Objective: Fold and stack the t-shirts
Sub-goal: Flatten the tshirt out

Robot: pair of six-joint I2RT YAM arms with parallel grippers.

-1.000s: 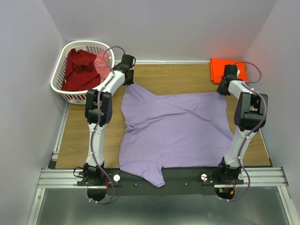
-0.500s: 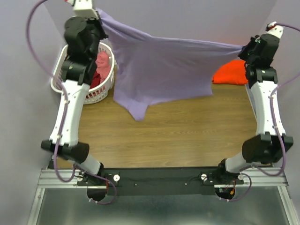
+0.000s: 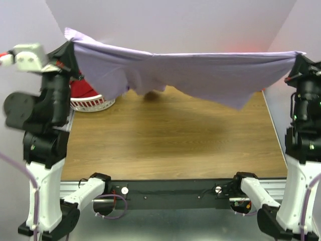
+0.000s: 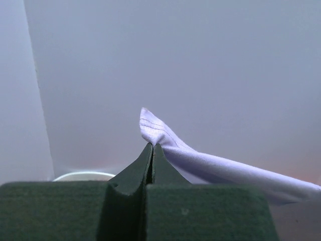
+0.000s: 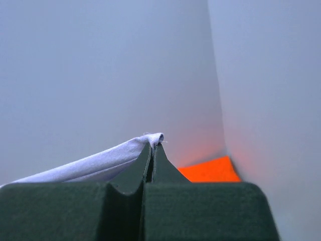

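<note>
Across the upper frame the lavender t-shirt hangs stretched above the table, the left gripper and right gripper each pinched tight on a corner (white basket behind, at left).

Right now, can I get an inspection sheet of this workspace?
Surface: wooden tabletop, bare beneath the shirt.
Job's things: lavender t-shirt stretched in the air between both arms; dark red t-shirt in the basket; orange t-shirt by the wall corner.
Clutter: white laundry basket, far left, partly hidden.
Fingers: left fingers shut on one shirt corner; right fingers shut on the other.
Cables: purple cable loops beside the left arm.
Surroundings: pale walls on three sides.
</note>
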